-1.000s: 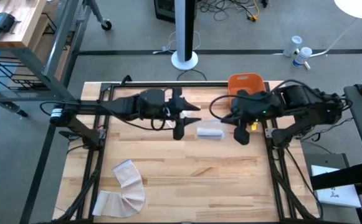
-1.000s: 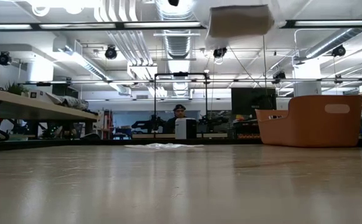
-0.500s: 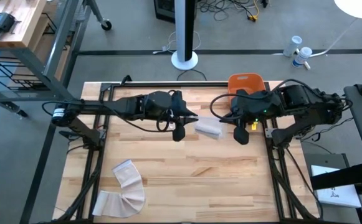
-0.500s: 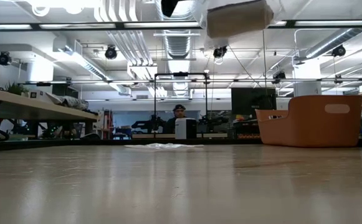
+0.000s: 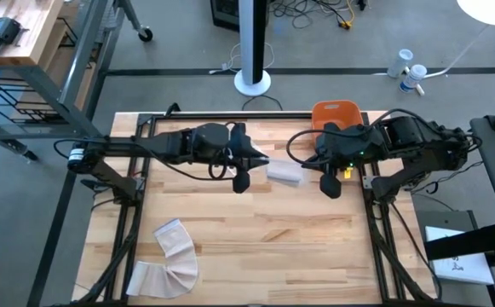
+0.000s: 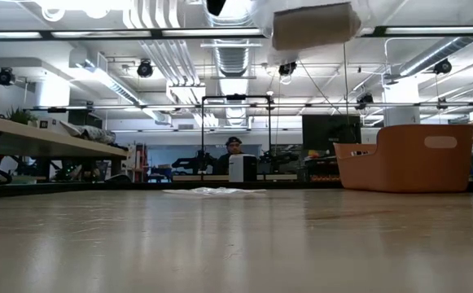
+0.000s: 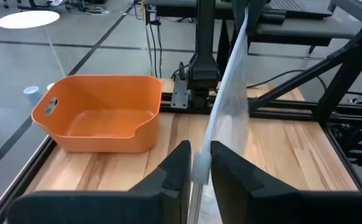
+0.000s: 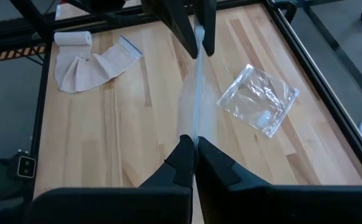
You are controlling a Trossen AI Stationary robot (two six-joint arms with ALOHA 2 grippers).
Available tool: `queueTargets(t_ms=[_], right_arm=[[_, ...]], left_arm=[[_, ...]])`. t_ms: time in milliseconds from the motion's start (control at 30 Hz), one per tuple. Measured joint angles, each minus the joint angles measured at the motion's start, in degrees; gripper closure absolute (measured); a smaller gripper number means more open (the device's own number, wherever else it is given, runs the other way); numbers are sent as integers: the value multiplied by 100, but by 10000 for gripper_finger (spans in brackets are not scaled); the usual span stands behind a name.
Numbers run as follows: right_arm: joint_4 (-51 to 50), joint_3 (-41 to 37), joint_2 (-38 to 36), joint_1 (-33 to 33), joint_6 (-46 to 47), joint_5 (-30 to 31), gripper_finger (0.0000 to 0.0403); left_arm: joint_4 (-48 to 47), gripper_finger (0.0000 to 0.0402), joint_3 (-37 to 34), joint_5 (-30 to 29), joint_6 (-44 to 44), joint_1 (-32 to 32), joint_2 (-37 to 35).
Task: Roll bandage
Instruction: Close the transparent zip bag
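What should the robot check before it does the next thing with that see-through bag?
1. Left pincer shut on the clear bag: ok.
2. Right pincer shut on the bag's other edge: ok.
3. Bag lifted off the table: ok.
4. Bag opened up: not ok, its mouth is shut.
5. Bandage rolled up: not ok, mostly unrolled.
6. Orange bin empty: ok.

A robotics lab or workshop: exposed ceiling ducts (image 6: pixel 234 57) and strip lights overhead, grey concrete floor (image 5: pixel 179 43), a wooden counter (image 5: pixel 256 247) in a black metal frame, workbenches (image 6: pixel 49 142) and a seated person (image 6: pixel 234 146) centre background.
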Motion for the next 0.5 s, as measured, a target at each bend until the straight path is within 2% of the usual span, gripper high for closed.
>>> queueTargets(t_ms=[167, 367, 500], right_arm=[[0, 0, 0, 0, 1, -1, 403], [24, -2, 2, 0, 25, 4, 403], [37, -9, 13, -2, 23, -93, 403]], left_arm=[[-37, 356, 0, 2, 5, 4, 3], [-284, 389, 5, 17, 12, 0, 16], [-413, 388, 13, -19, -9, -2, 14]])
